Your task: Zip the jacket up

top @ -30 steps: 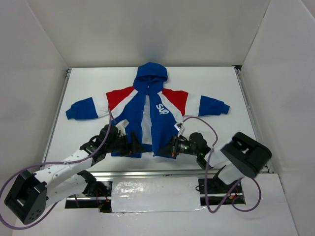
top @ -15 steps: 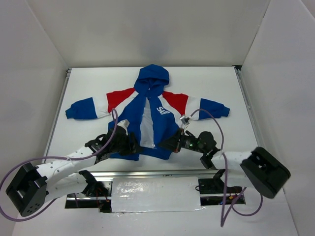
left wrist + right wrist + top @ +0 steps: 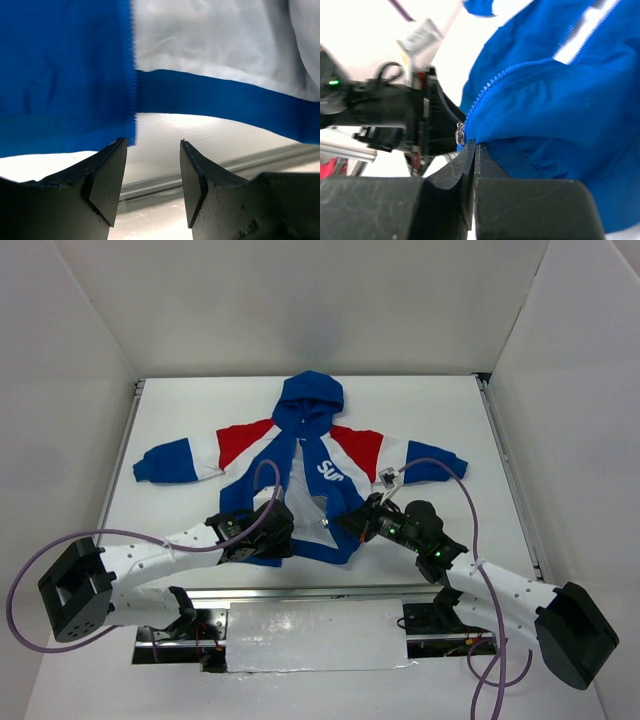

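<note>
The jacket [image 3: 322,475] lies flat on the white table, hood at the back, front open with white lining [image 3: 299,495] showing. It has a blue body, red shoulders and white "Sup" lettering. My left gripper [image 3: 277,532] is at the hem of the left front panel. In the left wrist view it [image 3: 153,144] is open, and the panel's blue edge [image 3: 129,100] hangs just above the left fingertip. My right gripper [image 3: 352,524] is shut on the bottom corner of the right front panel [image 3: 545,115]. The metal zipper slider [image 3: 461,135] sits just above its pinched tips [image 3: 474,146].
A metal rail [image 3: 300,592] runs along the table's near edge, with a foil-covered plate [image 3: 315,635] below it. White walls enclose the table on three sides. Purple cables [image 3: 420,465] loop from both arms, the right one over the jacket's right sleeve.
The left arm has swung in toward the jacket's middle. The right gripper has carried the right panel's corner up and back, bunching the hem. The left gripper has stayed at the hem.
</note>
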You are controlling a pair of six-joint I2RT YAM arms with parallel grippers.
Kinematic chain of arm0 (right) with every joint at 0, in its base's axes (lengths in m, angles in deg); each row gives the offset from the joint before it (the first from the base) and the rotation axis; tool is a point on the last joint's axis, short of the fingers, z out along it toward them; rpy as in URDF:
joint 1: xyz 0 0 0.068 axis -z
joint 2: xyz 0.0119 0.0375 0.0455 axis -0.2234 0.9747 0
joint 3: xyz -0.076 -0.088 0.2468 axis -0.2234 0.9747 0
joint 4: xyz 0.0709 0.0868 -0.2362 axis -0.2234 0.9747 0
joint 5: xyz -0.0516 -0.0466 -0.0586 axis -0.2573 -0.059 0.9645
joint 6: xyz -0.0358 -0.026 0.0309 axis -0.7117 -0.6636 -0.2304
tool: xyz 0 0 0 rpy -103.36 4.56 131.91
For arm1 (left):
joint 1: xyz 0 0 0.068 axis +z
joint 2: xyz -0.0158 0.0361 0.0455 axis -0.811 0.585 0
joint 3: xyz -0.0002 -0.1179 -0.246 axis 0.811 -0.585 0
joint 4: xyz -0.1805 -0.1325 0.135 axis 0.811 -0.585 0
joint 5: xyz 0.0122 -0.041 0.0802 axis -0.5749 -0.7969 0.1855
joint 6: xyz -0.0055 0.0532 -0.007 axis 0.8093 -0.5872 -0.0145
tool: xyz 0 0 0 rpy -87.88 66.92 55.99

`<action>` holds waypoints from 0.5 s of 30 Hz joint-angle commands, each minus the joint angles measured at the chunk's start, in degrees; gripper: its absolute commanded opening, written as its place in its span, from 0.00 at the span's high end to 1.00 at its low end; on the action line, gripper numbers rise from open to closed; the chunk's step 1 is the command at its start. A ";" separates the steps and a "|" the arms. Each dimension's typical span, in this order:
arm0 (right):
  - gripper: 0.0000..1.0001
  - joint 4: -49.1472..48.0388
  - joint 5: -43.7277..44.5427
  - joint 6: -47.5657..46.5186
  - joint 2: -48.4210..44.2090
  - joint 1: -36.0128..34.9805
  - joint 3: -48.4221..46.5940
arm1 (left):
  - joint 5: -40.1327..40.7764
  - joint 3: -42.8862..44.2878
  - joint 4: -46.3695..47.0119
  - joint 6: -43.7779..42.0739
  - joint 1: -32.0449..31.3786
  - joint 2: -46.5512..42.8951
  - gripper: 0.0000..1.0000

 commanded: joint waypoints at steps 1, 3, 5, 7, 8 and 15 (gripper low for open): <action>1.00 6.38 2.47 -1.69 -1.01 0.05 -2.33 | 6.27 2.22 -6.35 1.48 -1.04 0.60 0.41; 1.00 6.65 2.12 -1.60 -1.10 0.05 -1.80 | 6.28 1.79 -6.97 1.57 -1.04 0.52 0.42; 1.00 6.74 1.94 -1.60 -1.01 0.05 -1.62 | 6.37 1.70 -7.67 1.74 -1.04 0.87 0.42; 1.00 7.26 1.76 -1.77 -0.84 0.05 -1.80 | 6.81 1.52 -8.64 1.92 -1.13 1.92 0.42; 1.00 7.53 1.68 -1.95 -0.75 0.13 -1.88 | 6.72 1.35 -8.55 1.83 -1.22 2.45 0.42; 1.00 7.62 1.76 -2.39 1.36 0.14 -2.50 | 5.75 1.43 -6.80 1.83 -1.92 5.00 0.47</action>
